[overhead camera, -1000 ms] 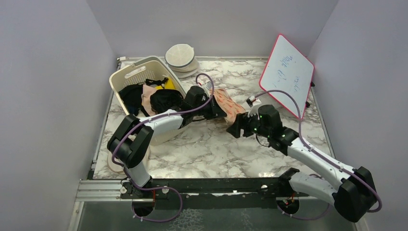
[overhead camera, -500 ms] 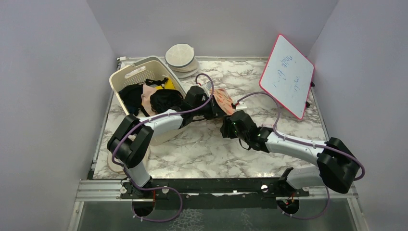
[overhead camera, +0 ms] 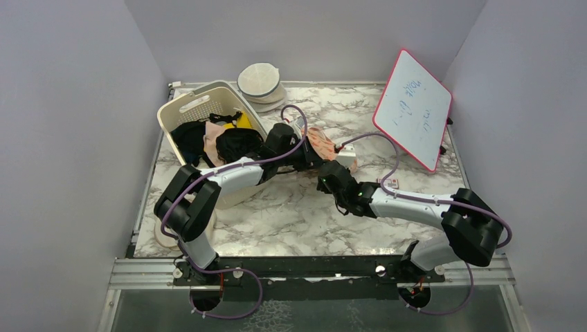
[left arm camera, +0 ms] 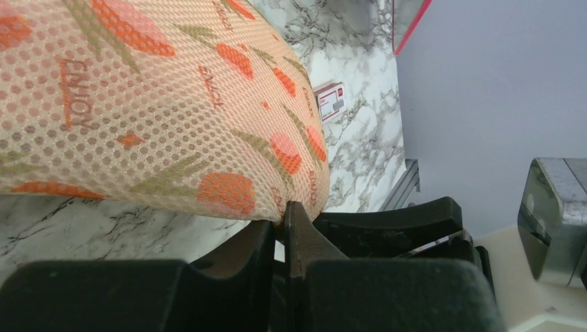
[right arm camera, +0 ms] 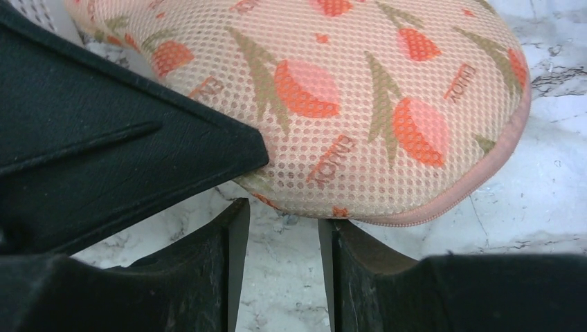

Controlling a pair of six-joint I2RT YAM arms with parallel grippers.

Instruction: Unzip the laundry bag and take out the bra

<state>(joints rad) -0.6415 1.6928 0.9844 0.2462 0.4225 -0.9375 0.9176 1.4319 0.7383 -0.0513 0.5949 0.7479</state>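
Mesh in peach-orange, printed with red and green wedges, filled both wrist views: the laundry bag (overhead camera: 320, 144) lay near the middle of the marble counter (overhead camera: 291, 214), just to the right of the cream slotted basket (overhead camera: 181, 108). The left end effector (left arm camera: 285, 216) was pinched tight on the bag's lower edge, its two black fingers pressed together with the fabric rim caught at their tips. The right end effector (right arm camera: 277, 216) was held above the counter just beside the bag's pink-piped rim, its fingers a narrow way apart with bare marble showing between them and nothing gripped. From above, both arms reached inward and met at the bag, the left from the basket side and the right from the opposite side. Black garments (overhead camera: 235, 144) were heaped in the basket. Two cream round cases (overhead camera: 260, 80) were stacked at the far edge, a red-framed whiteboard (overhead camera: 414, 107) leaned at the right, and a small red-and-white card (overhead camera: 389, 182) lay flat on the counter near the right arm.
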